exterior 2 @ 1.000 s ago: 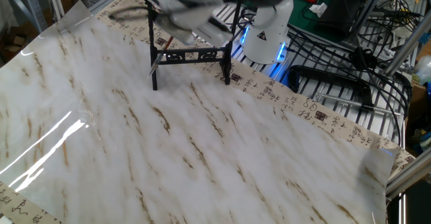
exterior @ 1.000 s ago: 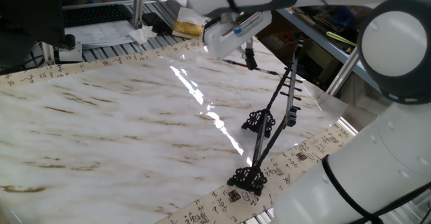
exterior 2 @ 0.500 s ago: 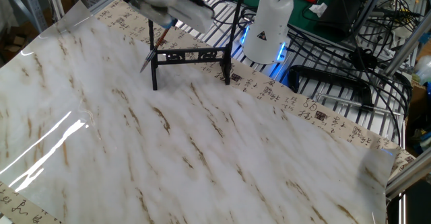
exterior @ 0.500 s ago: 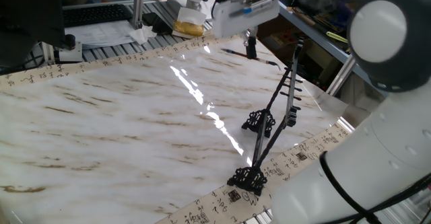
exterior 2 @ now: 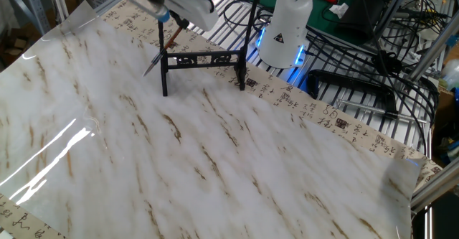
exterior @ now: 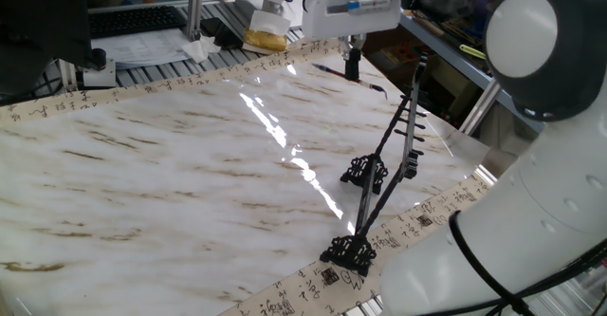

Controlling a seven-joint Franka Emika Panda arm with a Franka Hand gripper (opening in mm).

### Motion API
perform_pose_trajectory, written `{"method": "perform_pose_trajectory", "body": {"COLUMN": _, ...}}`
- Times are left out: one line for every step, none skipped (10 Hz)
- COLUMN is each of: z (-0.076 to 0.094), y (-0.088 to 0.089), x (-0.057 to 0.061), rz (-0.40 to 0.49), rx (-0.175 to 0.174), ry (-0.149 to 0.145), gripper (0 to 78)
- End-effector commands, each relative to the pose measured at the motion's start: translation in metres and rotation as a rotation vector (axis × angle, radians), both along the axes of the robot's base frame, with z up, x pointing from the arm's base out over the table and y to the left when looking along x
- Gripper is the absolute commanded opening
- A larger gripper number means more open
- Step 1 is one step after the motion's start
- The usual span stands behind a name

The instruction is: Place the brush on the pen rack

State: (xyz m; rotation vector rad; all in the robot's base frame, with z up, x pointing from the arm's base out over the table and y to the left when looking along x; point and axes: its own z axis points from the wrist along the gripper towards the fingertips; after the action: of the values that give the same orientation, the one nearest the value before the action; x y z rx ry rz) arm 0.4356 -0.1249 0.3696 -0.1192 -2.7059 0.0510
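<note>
Along the table's edges runs a beige paper border (exterior: pixel 313 280) printed with black calligraphy characters too small to read; red boxes with white lettering at the far left of the other fixed view are also illegible. Marble-patterned sheeting (exterior: pixel 171 183), glossy and glare-streaked, covers the table. On its right side in one fixed view stands the pen rack (exterior: pixel 379 178), thin black metal with two ornate scrolled feet, slim posts and a peg-studded bar; in the other fixed view it (exterior 2: pixel 204 58) sits at the far edge, before the arm's white base.

Above the table's far side hangs the gripper (exterior: pixel 352 62), its body white with a blue strip. Its dark fingers are clamped on the brush (exterior 2: pixel 162 49), a thin reddish-brown shaft slanting down to a dark pointed tip, held in the air, crossing the rack's left post in one view. In one fixed view the shaft (exterior: pixel 365 82) shows faintly beyond the fingers.
</note>
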Motion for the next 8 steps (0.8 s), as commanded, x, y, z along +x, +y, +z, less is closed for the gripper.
{"method": "perform_pose_trajectory", "body": {"z": -0.0032, "y": 0.0035, "x": -0.0056, "rz": 0.01, "rx": 0.0, "ry": -0.021, "gripper": 1.1}}
{"method": "perform_pose_trajectory", "body": {"z": -0.0037, "y": 0.0038, "x": -0.0066, "rz": 0.009, "rx": -0.002, "ry": -0.014, "gripper": 1.1}}
{"method": "perform_pose_trajectory", "body": {"z": -0.0035, "y": 0.0032, "x": -0.008, "rz": 0.02, "rx": -0.001, "ry": -0.019, "gripper": 1.1}}
{"method": "perform_pose_trajectory", "body": {"z": -0.0038, "y": 0.0034, "x": -0.0086, "rz": 0.032, "rx": -0.008, "ry": -0.02, "gripper": 1.1}}
{"method": "perform_pose_trajectory", "body": {"z": -0.0038, "y": 0.0032, "x": -0.0091, "rz": 0.049, "rx": -0.02, "ry": -0.02, "gripper": 1.1}}
{"method": "perform_pose_trajectory", "body": {"z": -0.0039, "y": 0.0033, "x": -0.0097, "rz": 0.055, "rx": -0.025, "ry": -0.022, "gripper": 1.1}}
{"method": "perform_pose_trajectory", "body": {"z": -0.0046, "y": 0.0034, "x": -0.0117, "rz": 0.057, "rx": -0.027, "ry": -0.029, "gripper": 1.1}}
{"method": "perform_pose_trajectory", "body": {"z": -0.0047, "y": 0.0034, "x": -0.0123, "rz": 0.056, "rx": -0.026, "ry": -0.031, "gripper": 1.1}}
